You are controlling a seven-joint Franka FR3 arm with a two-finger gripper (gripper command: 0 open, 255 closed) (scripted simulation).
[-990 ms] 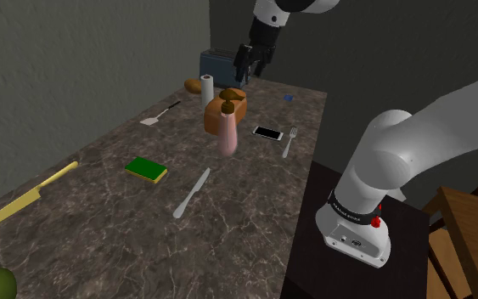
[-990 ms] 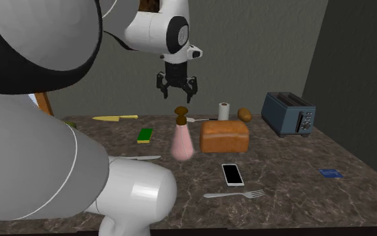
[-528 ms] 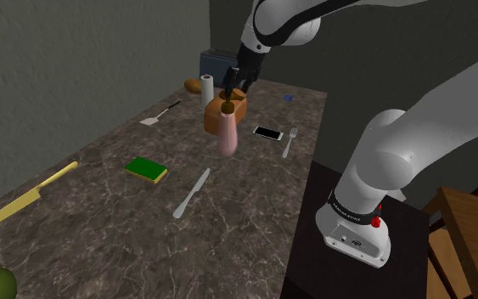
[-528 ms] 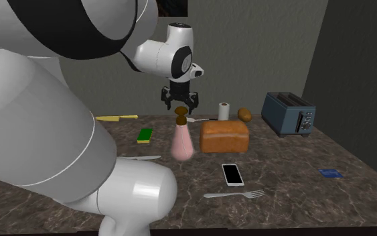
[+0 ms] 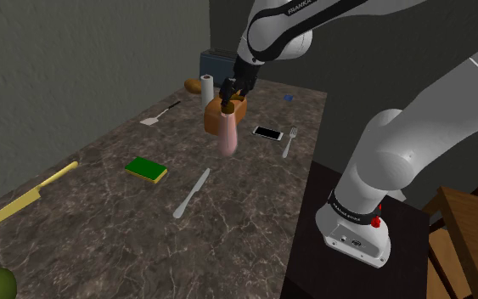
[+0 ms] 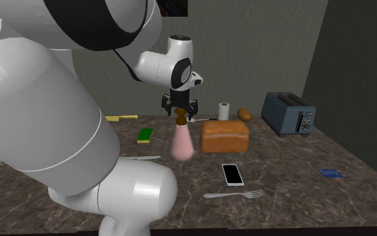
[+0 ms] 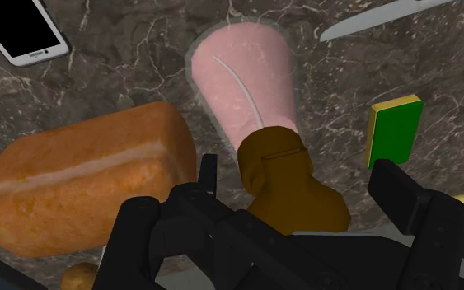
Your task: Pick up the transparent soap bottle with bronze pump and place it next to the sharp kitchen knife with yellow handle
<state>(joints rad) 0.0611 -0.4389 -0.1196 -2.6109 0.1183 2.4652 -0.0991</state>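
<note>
My pincer (image 6: 179, 111) is spread open around the brown pump (image 7: 292, 185) of the pink soap bottle (image 7: 246, 82), fingers clear of it. The bottle stands on the surface (image 7: 123, 49) right beneath the pincer, with the bread loaf (image 7: 82, 185) just beside it.

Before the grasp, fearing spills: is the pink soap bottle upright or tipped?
Upright: pink soap bottle with brown pump stands on its wide base, pump on top.

Hand (image 6: 179, 117) downward, fingers (image 7: 407, 194) well apart
</note>
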